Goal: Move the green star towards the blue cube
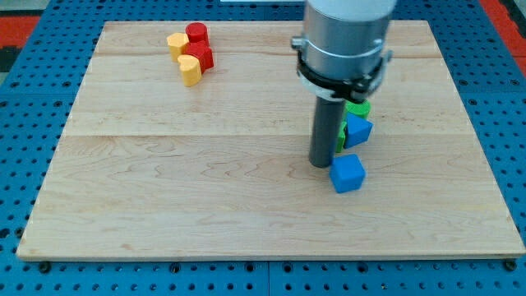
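Nearest, one blue cube point(348, 173) sits right of the worktop's point(205, 205) centre. Just beside it on its left, my tip point(320, 164) rests on the wood; no pincer exists here, only the dark rod. Behind lies one blue block point(358, 129), shape unclear, pressed against two green pieces: a sliver point(339, 136) mostly hidden by the rod, and another point(358, 108) behind; which is the star I cannot tell. Farthest, toward the far left corner, two red blocks point(198, 45) and two yellow blocks point(184, 57) cluster together.
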`<move>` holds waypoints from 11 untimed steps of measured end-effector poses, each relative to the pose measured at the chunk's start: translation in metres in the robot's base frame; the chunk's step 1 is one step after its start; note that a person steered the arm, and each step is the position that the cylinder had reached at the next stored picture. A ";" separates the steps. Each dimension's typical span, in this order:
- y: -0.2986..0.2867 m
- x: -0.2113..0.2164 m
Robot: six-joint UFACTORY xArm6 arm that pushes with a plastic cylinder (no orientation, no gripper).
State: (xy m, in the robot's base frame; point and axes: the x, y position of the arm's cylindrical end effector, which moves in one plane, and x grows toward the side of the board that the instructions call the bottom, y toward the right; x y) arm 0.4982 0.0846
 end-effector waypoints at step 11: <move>-0.150 -0.050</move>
